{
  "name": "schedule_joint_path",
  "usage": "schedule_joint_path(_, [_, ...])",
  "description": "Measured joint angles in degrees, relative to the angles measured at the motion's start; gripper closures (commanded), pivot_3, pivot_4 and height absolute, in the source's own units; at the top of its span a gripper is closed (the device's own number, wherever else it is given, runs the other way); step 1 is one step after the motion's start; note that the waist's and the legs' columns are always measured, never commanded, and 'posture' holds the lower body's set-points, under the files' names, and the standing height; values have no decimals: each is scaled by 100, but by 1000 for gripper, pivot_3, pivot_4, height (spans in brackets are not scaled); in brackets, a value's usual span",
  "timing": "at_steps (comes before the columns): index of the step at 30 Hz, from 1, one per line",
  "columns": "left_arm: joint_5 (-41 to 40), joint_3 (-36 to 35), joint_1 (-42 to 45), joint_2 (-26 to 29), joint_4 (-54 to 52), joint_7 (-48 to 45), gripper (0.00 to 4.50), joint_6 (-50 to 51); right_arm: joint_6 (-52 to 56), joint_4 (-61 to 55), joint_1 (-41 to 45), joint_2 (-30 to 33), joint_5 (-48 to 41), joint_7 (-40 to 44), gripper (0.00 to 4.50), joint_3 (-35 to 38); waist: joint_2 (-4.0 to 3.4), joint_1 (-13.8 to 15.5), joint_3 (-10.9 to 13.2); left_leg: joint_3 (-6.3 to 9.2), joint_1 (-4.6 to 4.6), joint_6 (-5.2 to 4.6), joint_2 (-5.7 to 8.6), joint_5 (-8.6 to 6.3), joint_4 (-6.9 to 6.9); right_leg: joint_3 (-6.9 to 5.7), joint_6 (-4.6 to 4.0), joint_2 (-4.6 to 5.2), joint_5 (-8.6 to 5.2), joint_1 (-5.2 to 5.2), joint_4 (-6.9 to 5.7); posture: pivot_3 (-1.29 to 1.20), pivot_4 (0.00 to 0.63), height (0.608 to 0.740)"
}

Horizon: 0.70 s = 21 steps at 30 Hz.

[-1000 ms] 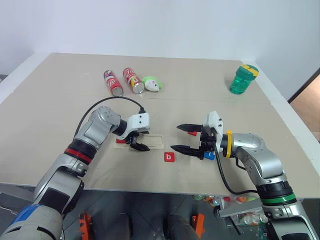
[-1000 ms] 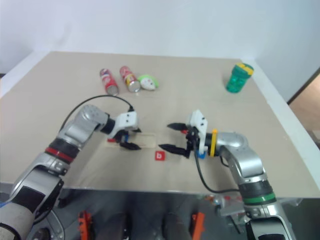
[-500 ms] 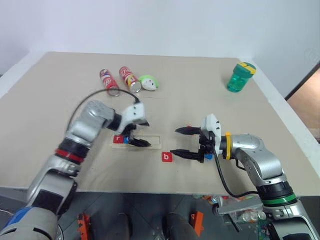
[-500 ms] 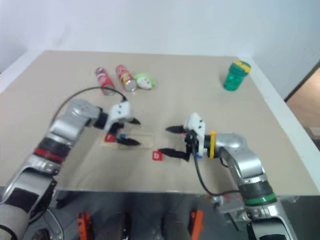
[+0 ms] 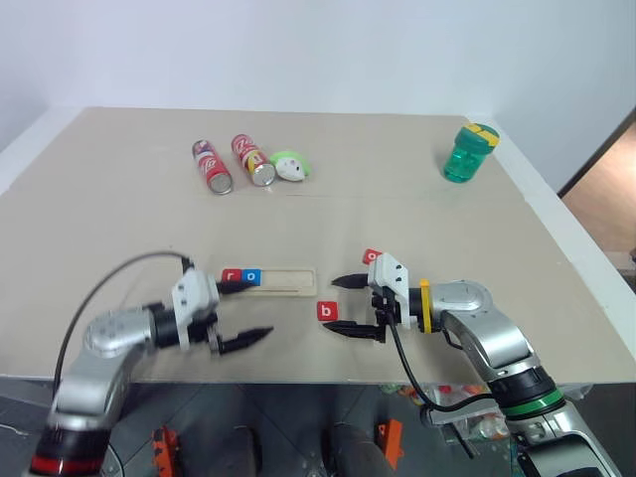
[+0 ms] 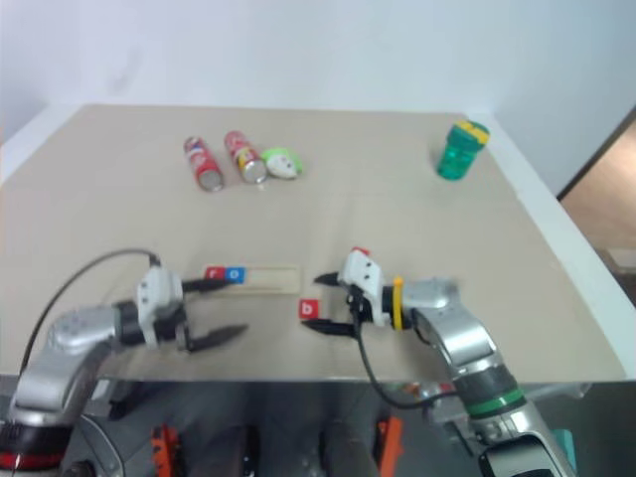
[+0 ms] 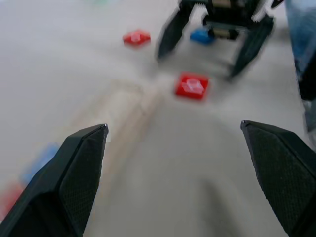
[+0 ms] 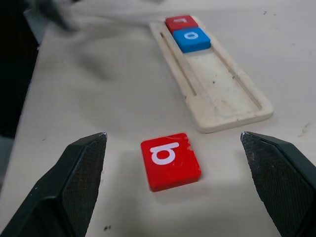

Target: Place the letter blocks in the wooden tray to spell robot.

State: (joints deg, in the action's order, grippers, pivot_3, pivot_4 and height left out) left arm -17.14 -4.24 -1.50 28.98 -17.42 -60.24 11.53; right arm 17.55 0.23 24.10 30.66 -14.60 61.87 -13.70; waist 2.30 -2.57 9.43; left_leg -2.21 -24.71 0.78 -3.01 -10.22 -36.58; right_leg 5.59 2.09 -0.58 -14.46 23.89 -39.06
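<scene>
Now, table [image 5: 119, 199]: beige, against a white wall.
Tray [image 5: 288, 280]: red r [image 5: 231, 276] and blue o [image 5: 251, 276] seated at its left end, rest bare.
Left gripper [image 5: 241, 313]: jaws wide, empty, beside the tray's left end.
Right gripper [image 5: 333, 303]: jaws wide, empty, straddling red b [image 8: 170, 161] without touching.
Cans [image 5: 231, 164]: two, lying at the far side.

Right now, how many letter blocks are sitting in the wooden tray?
2: the red r block and the blue o block lie side by side at one end of the wooden tray.
</scene>
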Motion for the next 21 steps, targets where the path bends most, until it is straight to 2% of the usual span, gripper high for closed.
schedule_joint_path(3, [85,47,-413,-48,-371,333,36,-112,-108,142,20,-89,101,-4,0,-22,0,21,0,-11,9,-3,2,11,1,-4,-7,12,5,-8,0,0,150,739])
schedule_joint_path(8, [87,158,-650,-137,-753,912,0,-16,-282,387,-80,-106,250,-65,1452,-33,0,-6,0,-21,33,-3,5,11,1,7,-12,22,8,-17,2,0,150,739])
schedule_joint_path(13, [31,173,-717,-190,-924,1387,0,191,-403,361,-218,-141,249,-129,3292,15,0,-10,0,-33,35,1,2,8,15,4,-8,13,1,-14,2,0,150,739])
schedule_joint_path(21, [24,331,-719,-197,-1029,1732,0,276,-489,101,-486,-246,252,-419,3326,20,0,-11,0,-23,35,7,-14,4,21,6,-16,-12,-4,-13,2,0,150,739])
